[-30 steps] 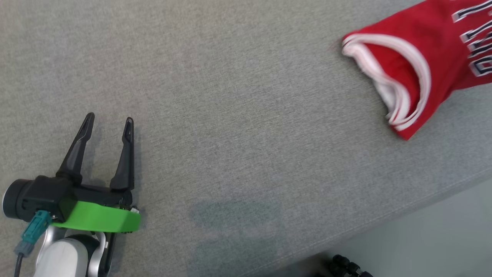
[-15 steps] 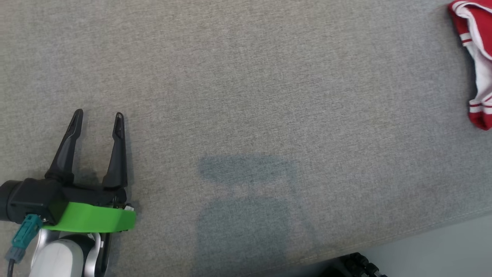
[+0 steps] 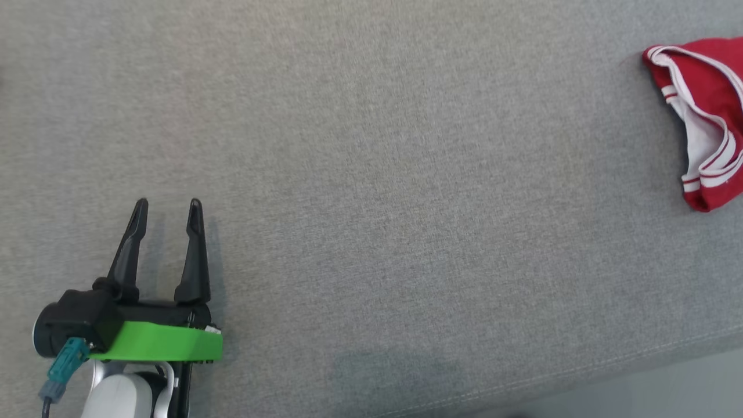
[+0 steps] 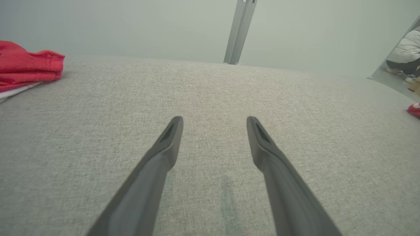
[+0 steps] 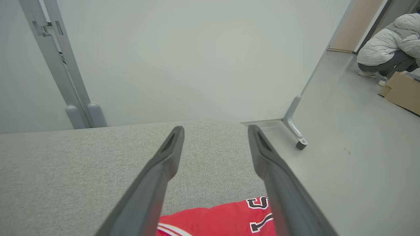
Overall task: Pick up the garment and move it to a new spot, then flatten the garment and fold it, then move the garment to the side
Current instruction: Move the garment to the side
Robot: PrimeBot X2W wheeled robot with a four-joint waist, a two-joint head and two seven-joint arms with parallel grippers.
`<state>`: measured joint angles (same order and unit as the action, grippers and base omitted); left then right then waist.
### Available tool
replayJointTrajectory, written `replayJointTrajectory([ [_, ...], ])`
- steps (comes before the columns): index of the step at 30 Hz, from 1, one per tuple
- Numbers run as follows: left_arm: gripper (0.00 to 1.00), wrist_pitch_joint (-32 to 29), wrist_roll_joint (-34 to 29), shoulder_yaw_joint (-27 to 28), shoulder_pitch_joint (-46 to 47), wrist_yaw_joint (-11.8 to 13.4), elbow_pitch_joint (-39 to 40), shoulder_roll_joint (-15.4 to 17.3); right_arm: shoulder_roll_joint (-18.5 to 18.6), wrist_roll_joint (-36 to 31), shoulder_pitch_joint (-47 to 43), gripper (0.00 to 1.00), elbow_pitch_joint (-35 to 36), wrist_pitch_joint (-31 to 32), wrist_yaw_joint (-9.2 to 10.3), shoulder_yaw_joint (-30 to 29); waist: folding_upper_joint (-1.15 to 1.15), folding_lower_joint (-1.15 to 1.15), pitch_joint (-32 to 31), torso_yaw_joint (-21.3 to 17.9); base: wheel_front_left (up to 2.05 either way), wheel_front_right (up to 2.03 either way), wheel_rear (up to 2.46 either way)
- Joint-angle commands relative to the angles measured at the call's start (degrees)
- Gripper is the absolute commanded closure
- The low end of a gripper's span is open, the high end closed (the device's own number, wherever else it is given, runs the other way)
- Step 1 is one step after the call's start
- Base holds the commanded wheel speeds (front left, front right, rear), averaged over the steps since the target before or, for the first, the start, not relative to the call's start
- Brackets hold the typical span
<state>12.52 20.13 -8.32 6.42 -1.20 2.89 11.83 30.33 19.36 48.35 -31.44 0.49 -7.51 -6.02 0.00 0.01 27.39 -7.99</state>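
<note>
Fabric of grey colour covers the tabletop [image 3: 371, 174] close to the robot. The left tool [image 3: 168, 203] hovers low over it, fingers spread, holding nothing. Further to the right lies the garment [image 3: 705, 75], a red jersey with white trim, bunched near the tabletop's edge. The right tool [image 5: 215, 128] hangs just above it, also spread and empty. The jersey looks light, soft and limp, so I judge it is best pinched at a trimmed edge. Far behind, a cardboard box [image 5: 402, 91] stands beside a crouching person [image 5: 387, 49]; its content is not visible.
</note>
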Motion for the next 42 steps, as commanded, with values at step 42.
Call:
replayJointTrajectory([
  [42,0.00,2.7,-3.2,10.2,-11.3,-6.3,-14.3,-7.0,-24.9,-12.3,-48.8,0.00,15.0,-15.7,0.05,2.1,0.00,-0.01,-26.2,7.7,0.00,0.00,0.00],
])
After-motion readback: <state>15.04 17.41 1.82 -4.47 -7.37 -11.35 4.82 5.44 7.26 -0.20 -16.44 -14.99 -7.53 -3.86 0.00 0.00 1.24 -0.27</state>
